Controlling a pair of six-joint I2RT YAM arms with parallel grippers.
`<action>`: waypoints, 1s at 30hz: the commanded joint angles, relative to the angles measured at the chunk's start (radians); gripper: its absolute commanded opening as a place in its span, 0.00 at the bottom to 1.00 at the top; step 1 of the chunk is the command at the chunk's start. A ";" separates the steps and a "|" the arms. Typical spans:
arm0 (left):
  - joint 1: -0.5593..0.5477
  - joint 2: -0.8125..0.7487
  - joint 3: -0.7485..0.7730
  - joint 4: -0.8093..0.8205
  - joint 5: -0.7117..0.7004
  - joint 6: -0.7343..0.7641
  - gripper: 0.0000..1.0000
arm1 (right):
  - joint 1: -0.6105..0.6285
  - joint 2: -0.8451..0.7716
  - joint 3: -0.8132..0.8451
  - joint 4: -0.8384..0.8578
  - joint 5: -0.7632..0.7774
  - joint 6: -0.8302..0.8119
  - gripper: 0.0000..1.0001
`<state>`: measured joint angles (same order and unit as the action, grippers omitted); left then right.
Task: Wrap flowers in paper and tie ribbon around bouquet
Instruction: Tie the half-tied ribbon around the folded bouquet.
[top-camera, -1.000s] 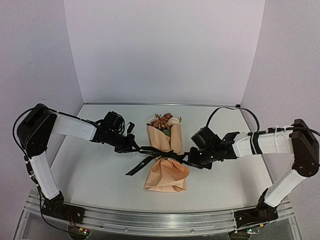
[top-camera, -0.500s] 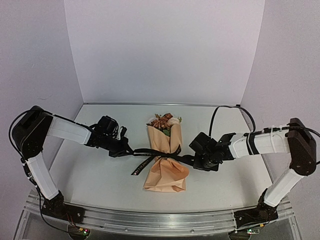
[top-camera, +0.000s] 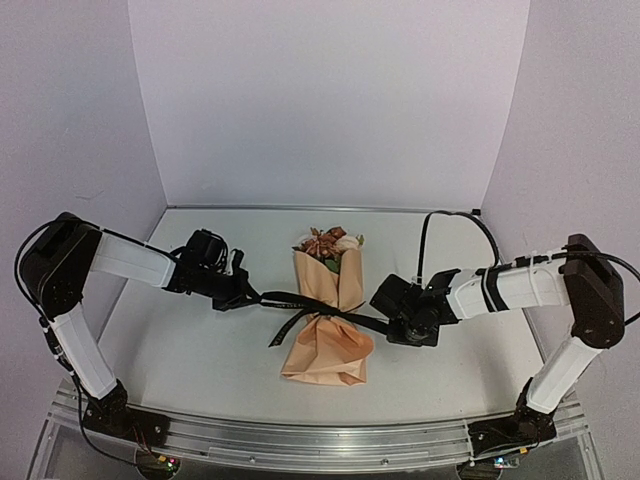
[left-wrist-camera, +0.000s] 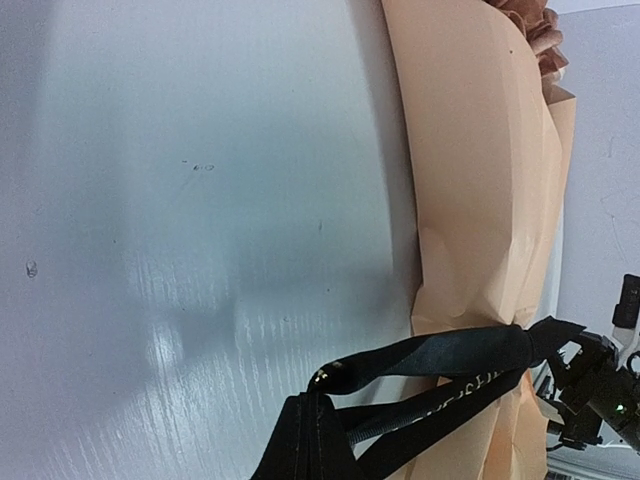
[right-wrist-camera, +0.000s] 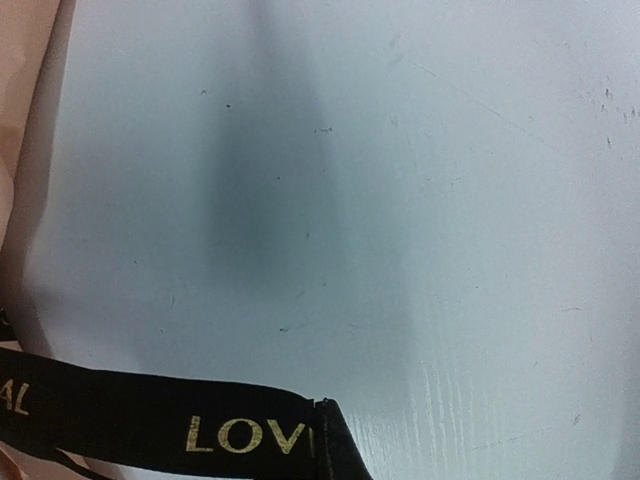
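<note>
left arm extended inward, forearm low | left tool clamped tight, pointing right | right arm extended inward, forearm low | right tool clamped tight, pointing left

1. Right wrist view: the black ribbon carries gold capital letters reading "LOV" along its length. Whatever follows the V is hidden where the ribbon meets a dark edge.
2. On the same ribbon, at the left border of that view, gold capitals "AL" show. They are the tail of a word cut off by the frame.
3. Left wrist view: the lower ribbon strand has faint gold lettering, too dim to read.
4. Top view: gold marks on the loose ribbon tail are unreadable.
</note>
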<state>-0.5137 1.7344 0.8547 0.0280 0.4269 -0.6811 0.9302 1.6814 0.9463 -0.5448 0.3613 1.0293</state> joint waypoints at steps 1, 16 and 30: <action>0.005 -0.031 -0.013 0.034 0.022 0.008 0.00 | 0.000 0.014 0.012 -0.033 0.046 0.000 0.00; -0.003 -0.065 -0.093 0.208 0.074 -0.250 0.44 | 0.040 0.028 0.089 -0.019 0.012 -0.058 0.00; -0.121 -0.121 -0.236 0.366 -0.117 -0.860 0.52 | 0.045 0.000 0.048 0.022 0.001 -0.052 0.00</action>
<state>-0.5934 1.6006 0.6187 0.2836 0.3995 -1.3107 0.9676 1.7004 1.0055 -0.5410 0.3524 0.9802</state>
